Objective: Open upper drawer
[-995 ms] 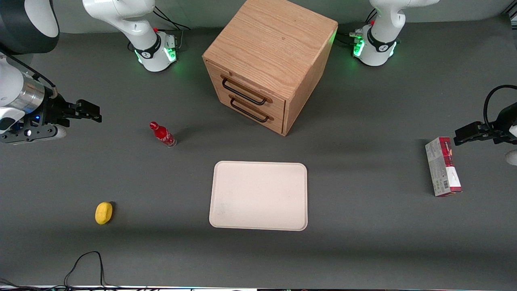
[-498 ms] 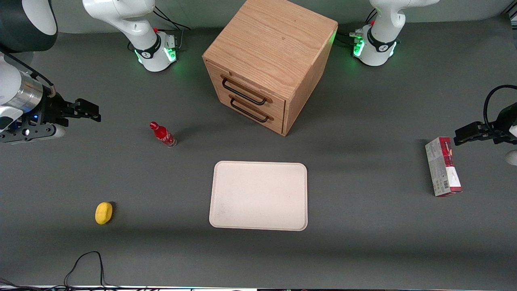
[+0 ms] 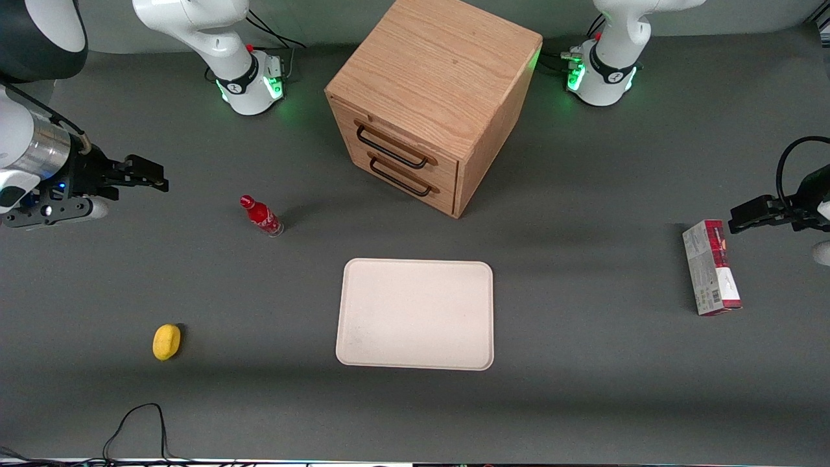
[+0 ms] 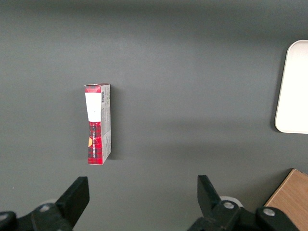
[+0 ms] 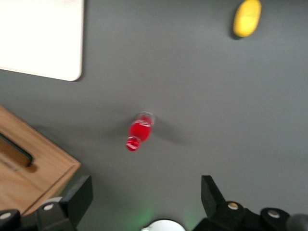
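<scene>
Grey matte table (image 3: 583,402) carries everything. Wooden cabinet (image 3: 441,71) sits farthest from the front camera, roughly mid-table, turned at an angle. Upper drawer (image 3: 397,144) is flush with the cabinet face, its black bar handle (image 3: 391,148) free; lower drawer (image 3: 403,177) sits directly beneath with a matching handle.

Gripper (image 3: 153,178) hangs above the table toward the working arm's end, well apart from the cabinet. Its fingers (image 5: 79,195) are spread wide, nothing between them.

Red bottle (image 3: 261,216) stands upright between the gripper and the cabinet front, slightly nearer the front camera than the drawers; it's the only item close to that line. In the right wrist view the bottle (image 5: 138,130) sits near the cabinet corner (image 5: 43,168).

Cream tray (image 3: 415,314) lies flat, nearer the front camera than the cabinet, apart from it. Yellow lemon-like object (image 3: 166,341) lies nearer the camera still, toward the working arm's end. Red-and-white carton (image 3: 711,267) lies flat toward the parked arm's end. Black cable (image 3: 136,421) loops at the table edge nearest the camera.
</scene>
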You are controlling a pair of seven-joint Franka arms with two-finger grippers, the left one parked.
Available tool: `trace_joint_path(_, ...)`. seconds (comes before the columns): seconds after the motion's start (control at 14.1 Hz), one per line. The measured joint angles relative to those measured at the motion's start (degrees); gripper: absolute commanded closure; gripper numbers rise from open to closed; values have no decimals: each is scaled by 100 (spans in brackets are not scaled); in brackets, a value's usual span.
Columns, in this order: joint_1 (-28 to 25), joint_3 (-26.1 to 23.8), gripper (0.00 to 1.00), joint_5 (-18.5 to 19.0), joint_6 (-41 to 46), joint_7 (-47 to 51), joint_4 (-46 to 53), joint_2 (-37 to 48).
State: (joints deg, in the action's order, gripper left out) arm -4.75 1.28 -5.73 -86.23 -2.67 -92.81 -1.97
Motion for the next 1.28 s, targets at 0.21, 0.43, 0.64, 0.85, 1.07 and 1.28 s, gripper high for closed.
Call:
trace_joint_path(0.21,-91,-66,0,-151,0,-477,218,-200)
trace_joint_path(0.43,-462,-111,0,-159,0,-590,375,-425)
trace_joint_path(0.64,-844,-126,0,-160,-12,-728,597,-760)
trace_joint_path(0.85,-1108,-139,0,-175,-16,-1027,910,-1188)
trace_joint_path(1.07,-1196,-300,0,-273,-43,-1215,1176,-1655)
trace_joint_path(1.28,-1240,-685,0,-283,-247,-1226,1274,-1920)
